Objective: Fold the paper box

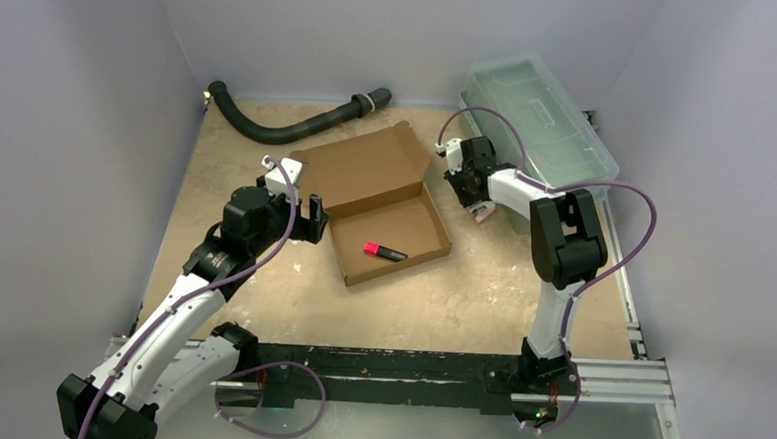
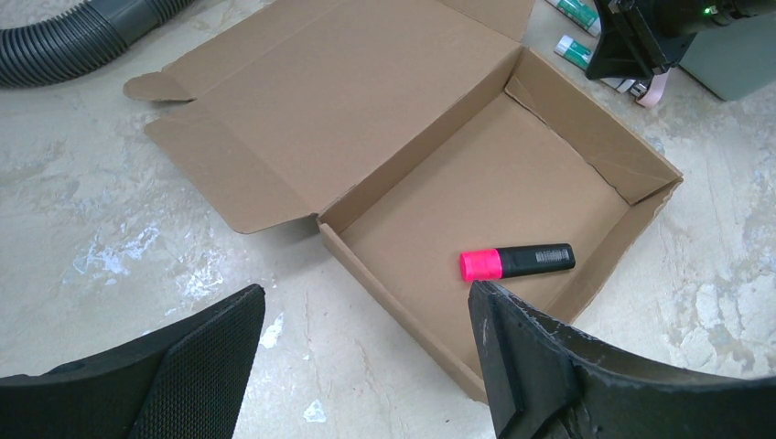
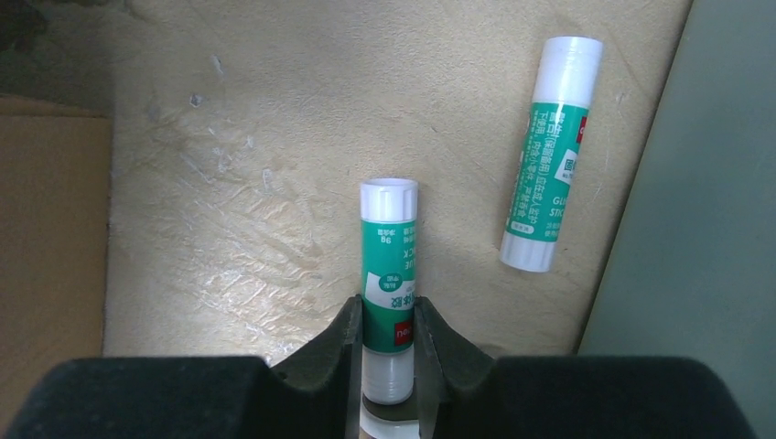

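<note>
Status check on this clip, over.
Left pincer open, beside paper box. Right pincer shut on glue stick. Lid open, highlighter inside. Another stick loose by bin.

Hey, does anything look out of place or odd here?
Yes. A pink highlighter lies inside the open cardboard box, odd for a box being folded. The right fingers pinch a glue stick beside it, with a second glue stick lying loose nearby.
</note>
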